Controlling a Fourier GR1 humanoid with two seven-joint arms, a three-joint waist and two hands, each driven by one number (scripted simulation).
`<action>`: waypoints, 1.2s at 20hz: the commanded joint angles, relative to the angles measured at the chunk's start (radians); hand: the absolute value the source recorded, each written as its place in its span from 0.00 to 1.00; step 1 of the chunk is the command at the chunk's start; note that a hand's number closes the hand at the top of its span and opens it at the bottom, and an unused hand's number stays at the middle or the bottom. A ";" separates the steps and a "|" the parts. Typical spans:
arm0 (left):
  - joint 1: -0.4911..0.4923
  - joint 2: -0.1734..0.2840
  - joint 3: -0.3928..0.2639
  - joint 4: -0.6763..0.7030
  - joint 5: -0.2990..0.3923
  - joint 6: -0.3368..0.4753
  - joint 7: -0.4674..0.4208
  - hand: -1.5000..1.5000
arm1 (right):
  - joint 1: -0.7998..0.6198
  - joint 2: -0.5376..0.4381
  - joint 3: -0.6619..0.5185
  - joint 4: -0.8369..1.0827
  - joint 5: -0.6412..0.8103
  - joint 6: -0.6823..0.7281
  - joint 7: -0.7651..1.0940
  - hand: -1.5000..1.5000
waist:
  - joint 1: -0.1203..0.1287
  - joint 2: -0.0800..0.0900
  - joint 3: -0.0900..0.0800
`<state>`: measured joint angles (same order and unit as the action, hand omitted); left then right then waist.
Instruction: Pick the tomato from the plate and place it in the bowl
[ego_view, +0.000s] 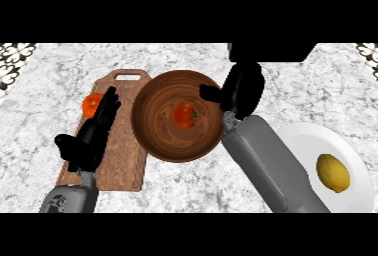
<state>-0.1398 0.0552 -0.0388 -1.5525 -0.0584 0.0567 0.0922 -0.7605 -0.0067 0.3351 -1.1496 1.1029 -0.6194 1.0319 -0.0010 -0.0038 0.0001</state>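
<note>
A red tomato (183, 116) lies inside the brown wooden bowl (159, 135) in the middle of the counter. My right hand (241, 90) hovers at the bowl's right rim, its thumb reaching over the edge, and holds nothing; its fingers look relaxed. To the right, the white plate (303, 137) carries a yellow lemon (332, 172); the grey right forearm covers its left edge. On the other side of the bowl, my left hand (94, 131) rests open with fingers up, over the wooden cutting board (124, 165).
Another orange-red fruit (91, 104) lies on the cutting board, partly hidden behind the left hand's fingers. A dark block (269, 51) stands at the counter's far edge, just beyond the right hand. The counter is grey marble.
</note>
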 joint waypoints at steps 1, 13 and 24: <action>0.013 0.027 0.023 0.004 0.017 -0.028 -0.033 0.50 | 0.020 0.006 0.007 -0.064 0.105 -0.141 0.149 0.00 | 0.003 0.000 -0.001; 0.022 -0.025 -0.004 0.022 -0.009 0.017 -0.037 0.50 | 0.304 0.006 0.079 -0.585 0.102 -0.147 0.209 0.00 | -0.019 -0.006 0.000; -0.018 0.007 0.001 -0.044 -0.006 -0.008 0.052 0.50 | 0.631 0.007 0.306 -0.805 0.198 -0.191 0.165 0.00 | 0.000 0.001 0.000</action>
<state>-0.1437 0.0435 -0.0415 -1.5505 -0.0736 0.0674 0.0954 -0.2012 -0.0017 0.5528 -1.9259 1.2550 -0.7559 1.0866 -0.0091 -0.0042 -0.0001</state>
